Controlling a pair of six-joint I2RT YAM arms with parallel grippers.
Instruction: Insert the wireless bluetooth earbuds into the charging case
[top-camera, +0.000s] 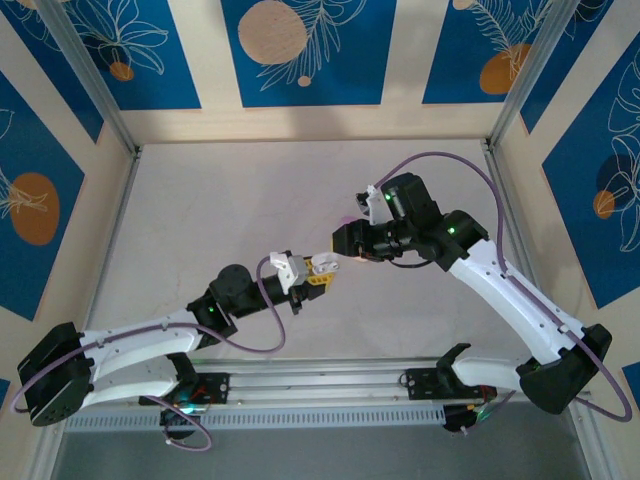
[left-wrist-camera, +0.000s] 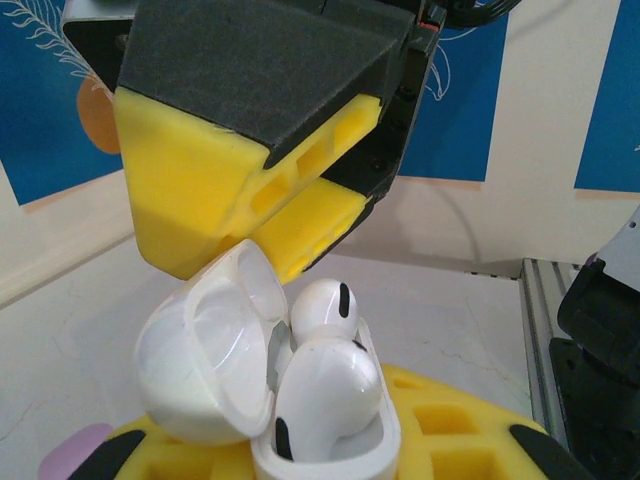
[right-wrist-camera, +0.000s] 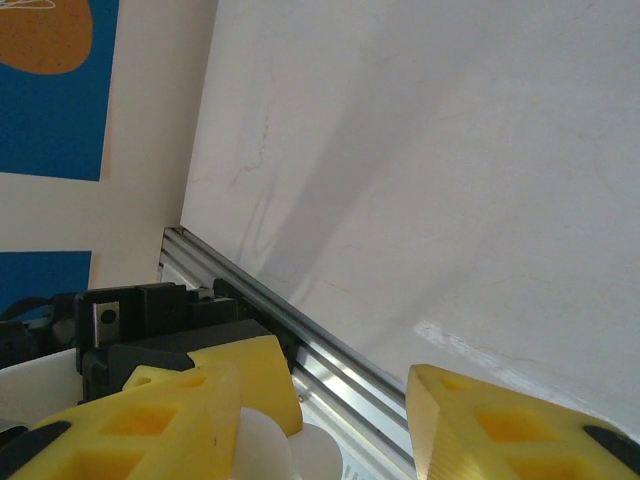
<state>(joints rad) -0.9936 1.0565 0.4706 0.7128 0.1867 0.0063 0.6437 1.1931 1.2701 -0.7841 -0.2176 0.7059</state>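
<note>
The white charging case (left-wrist-camera: 200, 365) stands with its lid swung open to the left, and my left gripper (left-wrist-camera: 315, 465) is shut on its base between yellow fingers (left-wrist-camera: 460, 430). Two glossy white earbuds sit in the case, one at the back (left-wrist-camera: 325, 303) and one in front (left-wrist-camera: 325, 385). Just above the lid hangs a yellow and black finger (left-wrist-camera: 230, 190) of my right gripper. From above, the case (top-camera: 322, 266) sits at the tip of the left gripper (top-camera: 312, 272), and the right gripper (top-camera: 345, 243) meets it from the upper right. The right gripper (right-wrist-camera: 350, 440) is open, and white rounded plastic (right-wrist-camera: 265, 450) lies beside its left finger (right-wrist-camera: 150, 425).
An aluminium rail (top-camera: 320, 375) runs along the near table edge, also seen as the rail (right-wrist-camera: 300, 330). The white table (top-camera: 250, 200) is walled by panels with blue prints. A lilac rounded shape (left-wrist-camera: 75, 448) shows at the lower left of the left wrist view.
</note>
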